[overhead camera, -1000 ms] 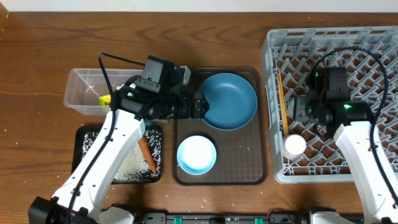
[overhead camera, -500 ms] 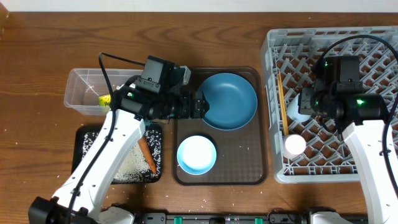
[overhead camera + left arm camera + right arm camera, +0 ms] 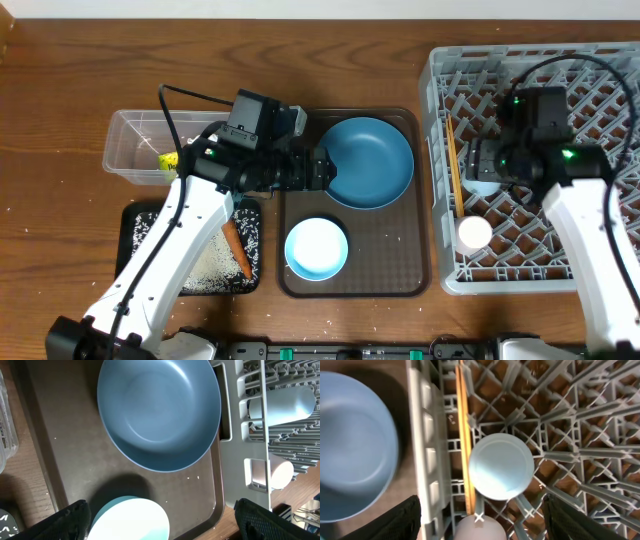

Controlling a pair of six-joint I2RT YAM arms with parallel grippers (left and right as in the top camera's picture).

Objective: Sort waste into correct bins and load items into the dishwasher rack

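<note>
1. Plate [image 3: 372, 160]: on the brown tray [image 3: 390, 255], just ahead of the left gripper [image 3: 322, 168]; left arm is nearer.
2. Left gripper: jaws wide apart, empty.
3. Right gripper [image 3: 487, 160]: jaws spread, empty, above the small blue cup [image 3: 501, 466] standing in the rack [image 3: 600, 60].

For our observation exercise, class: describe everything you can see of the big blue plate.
The plate is round, plain dull blue, smooth and shallow-dished, looking like plastic or glazed ceramic. It is empty and lies flat, face up, on the brown tray, at its far end. The bowl lies near it, apart.
</note>
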